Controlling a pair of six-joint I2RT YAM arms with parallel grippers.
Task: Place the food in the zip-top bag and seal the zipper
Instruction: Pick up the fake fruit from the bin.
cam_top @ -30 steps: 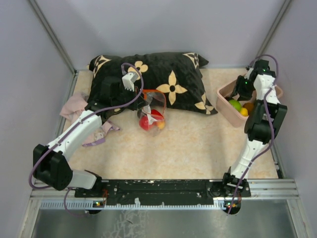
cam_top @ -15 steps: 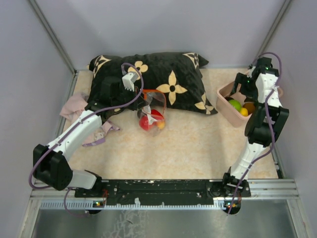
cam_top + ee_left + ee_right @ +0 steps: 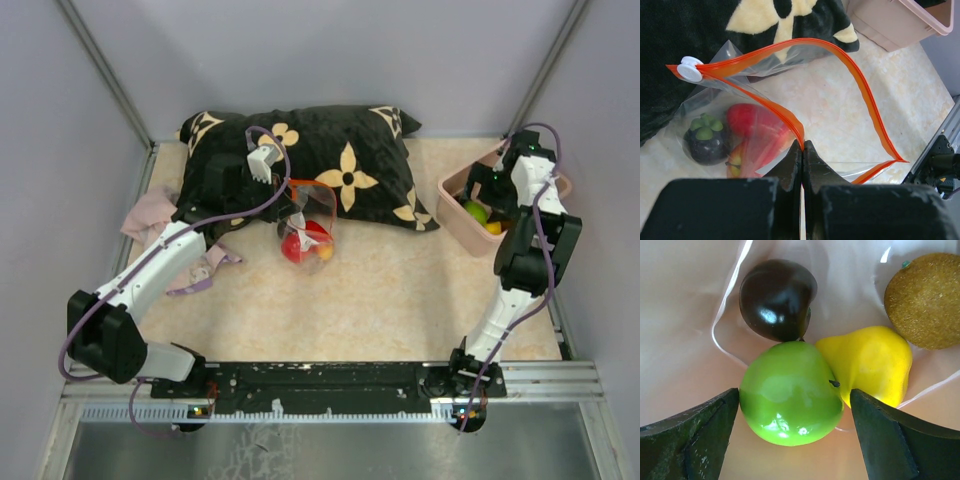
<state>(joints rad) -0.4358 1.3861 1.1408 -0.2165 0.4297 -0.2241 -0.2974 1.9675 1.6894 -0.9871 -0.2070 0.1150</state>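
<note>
The clear zip-top bag (image 3: 765, 100) lies in front of the pillow with its mouth gaping, and its red-orange zipper (image 3: 850, 70) forms a loop. My left gripper (image 3: 802, 146) is shut on the near edge of that strip. Inside the bag lie a red fruit (image 3: 756, 125) and a dark purple one (image 3: 705, 142). My right gripper (image 3: 794, 396) is open down in the pink bin (image 3: 452, 212), its fingers on either side of a green apple (image 3: 790, 392) without touching it. A yellow fruit (image 3: 870, 362), a dark glossy one (image 3: 777, 297) and a brown one (image 3: 925, 300) lie beside the apple.
A black pillow with cream flowers (image 3: 340, 160) lies along the back, right behind the bag (image 3: 308, 225). A pink cloth (image 3: 150, 215) sits under the left arm. A white slider (image 3: 690, 70) sits at the strip's far end. Grey walls enclose the table.
My right gripper has opened wide and shifted within the bin over the green apple. The left gripper and the bag have not moved.
</note>
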